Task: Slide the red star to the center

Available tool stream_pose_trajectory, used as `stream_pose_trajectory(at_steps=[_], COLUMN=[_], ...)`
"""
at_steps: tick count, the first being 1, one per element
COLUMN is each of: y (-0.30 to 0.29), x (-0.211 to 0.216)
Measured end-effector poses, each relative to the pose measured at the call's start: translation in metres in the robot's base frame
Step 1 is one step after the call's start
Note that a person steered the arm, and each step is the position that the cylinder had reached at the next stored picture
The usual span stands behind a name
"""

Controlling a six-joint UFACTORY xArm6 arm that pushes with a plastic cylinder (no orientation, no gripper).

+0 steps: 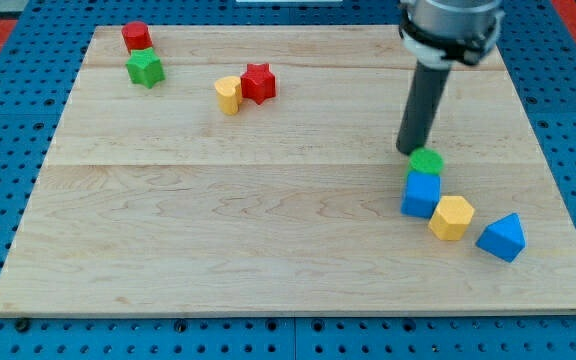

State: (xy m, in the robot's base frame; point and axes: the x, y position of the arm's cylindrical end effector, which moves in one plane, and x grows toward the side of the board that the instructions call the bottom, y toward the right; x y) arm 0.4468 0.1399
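— Where's the red star (259, 82)?
— Upper left of the board, touching the yellow block (229, 95).
— And the rod?
— No hand, just my tip (409, 150) beside the green cylinder (427, 161), far right

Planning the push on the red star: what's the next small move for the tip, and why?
Probably lift away from the green block and travel toward the view's top left. My tip sits at the right cluster, far from the red star, which touches the yellow block. It likely needs to get behind the star's upper-left side.

no readable text, labels, numbers or signs anywhere
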Motion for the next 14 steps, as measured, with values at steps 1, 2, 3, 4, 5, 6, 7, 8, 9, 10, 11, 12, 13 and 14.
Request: stream_pose_trajectory(at_steps=[1, 2, 3, 4, 5, 6, 7, 8, 9, 10, 11, 12, 13, 14], y=[0.001, 0.009, -0.007, -0.042, -0.093, -0.166, -0.186, -0.186, -0.205, -0.217, -0.243, -0.246, -0.269, -0.274], x=[0.010, -0.001, -0.047, -0.117, -0.168, -0.171, -0.128, -0.076, -0.079, -0.084, -0.067, -0.041, -0.037, -0.024])
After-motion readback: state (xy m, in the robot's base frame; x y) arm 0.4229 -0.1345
